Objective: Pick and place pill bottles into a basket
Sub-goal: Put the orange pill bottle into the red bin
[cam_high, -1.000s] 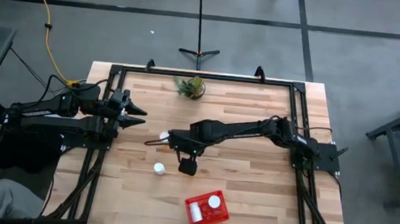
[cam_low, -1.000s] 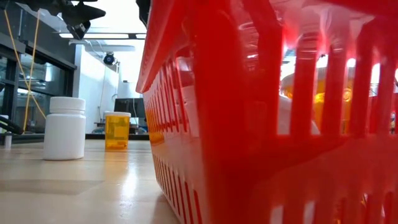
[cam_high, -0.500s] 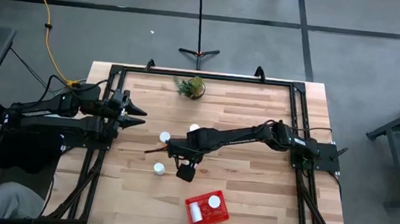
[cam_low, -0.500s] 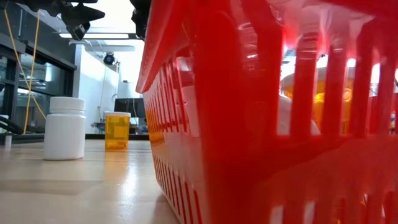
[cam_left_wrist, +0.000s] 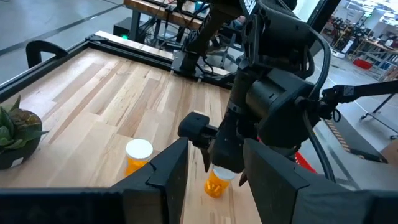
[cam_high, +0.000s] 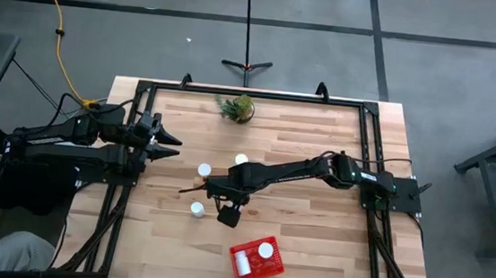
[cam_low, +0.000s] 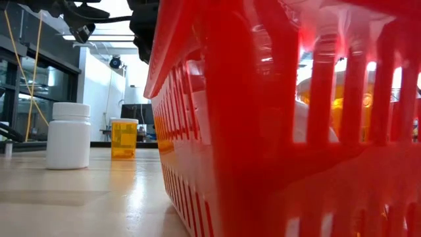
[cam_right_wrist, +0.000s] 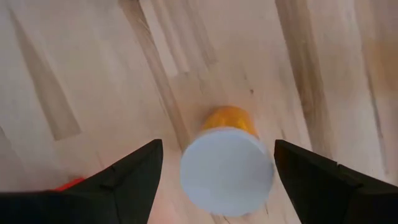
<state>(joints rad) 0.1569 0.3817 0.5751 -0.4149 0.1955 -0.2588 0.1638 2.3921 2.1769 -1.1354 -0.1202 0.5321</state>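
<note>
Wooden table (cam_high: 312,235) first, with the red basket (cam_high: 257,259) near its front edge, two pill bottles (cam_high: 265,249) inside; four more bottles standing beyond the basket (white caps up), well apart from it. Right gripper (cam_right_wrist: 214,165) over one such bottle (cam_right_wrist: 227,169), fingers spread wide either side, not touching; left gripper (cam_high: 172,143) parked farther off, fingers likewise parted, holding nothing.
</note>
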